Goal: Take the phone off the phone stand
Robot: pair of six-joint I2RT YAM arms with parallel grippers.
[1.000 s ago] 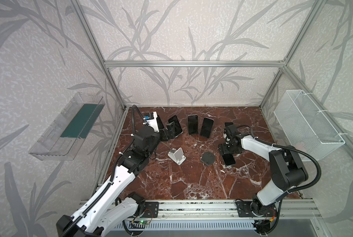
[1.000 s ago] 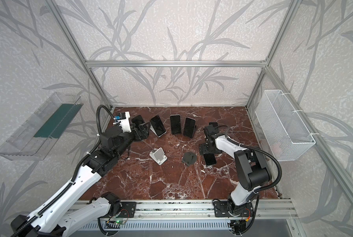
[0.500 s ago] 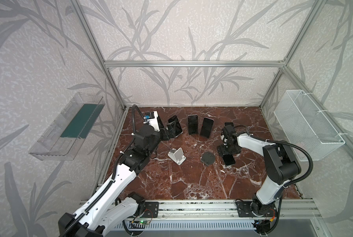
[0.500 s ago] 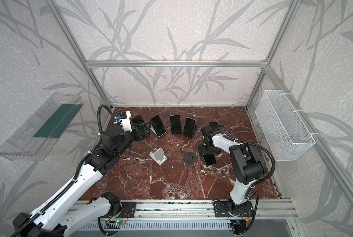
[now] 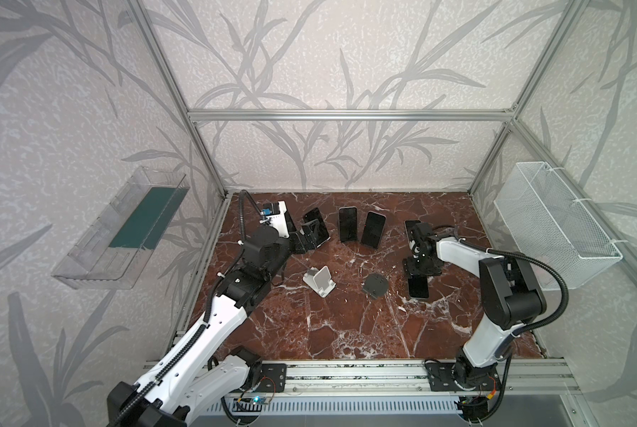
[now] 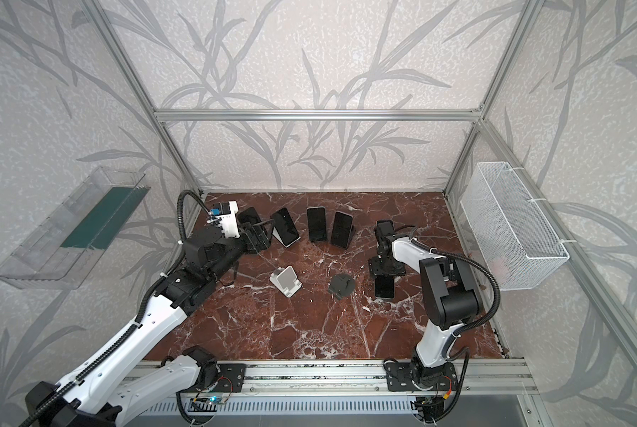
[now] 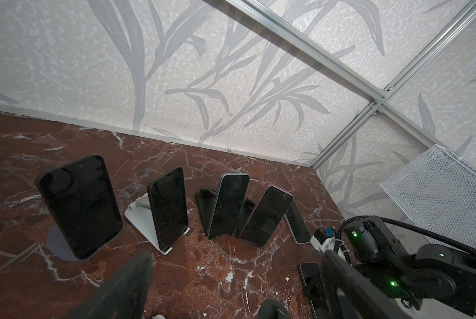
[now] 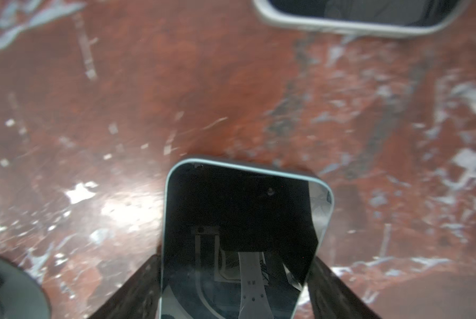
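A phone (image 8: 239, 221) with a pale blue rim lies flat on the red marble floor, seen in both top views (image 5: 418, 287) (image 6: 384, 287). My right gripper (image 8: 236, 258) points down over it (image 5: 420, 275), its fingers (image 8: 145, 281) pressed against both long edges. Several more dark phones lean on stands along the back (image 7: 79, 207) (image 7: 169, 210) (image 7: 227, 204) (image 7: 267, 215). My left gripper (image 7: 235, 292) stands open with nothing between its fingers, just in front of the leftmost standing phones (image 6: 259, 236). An empty white stand (image 5: 318, 281) and an empty dark round stand (image 5: 375, 285) sit mid-floor.
Another silver-rimmed phone (image 7: 297, 223) lies flat just behind the right wrist. A white wire basket (image 5: 553, 225) hangs on the right wall and a clear plastic tray (image 5: 124, 225) on the left wall. An aluminium rail (image 5: 346, 373) runs along the front edge.
The right gripper's fingers have closed in onto the flat phone's edges, and the right elbow has swung a little to the left. The left arm has barely shifted.
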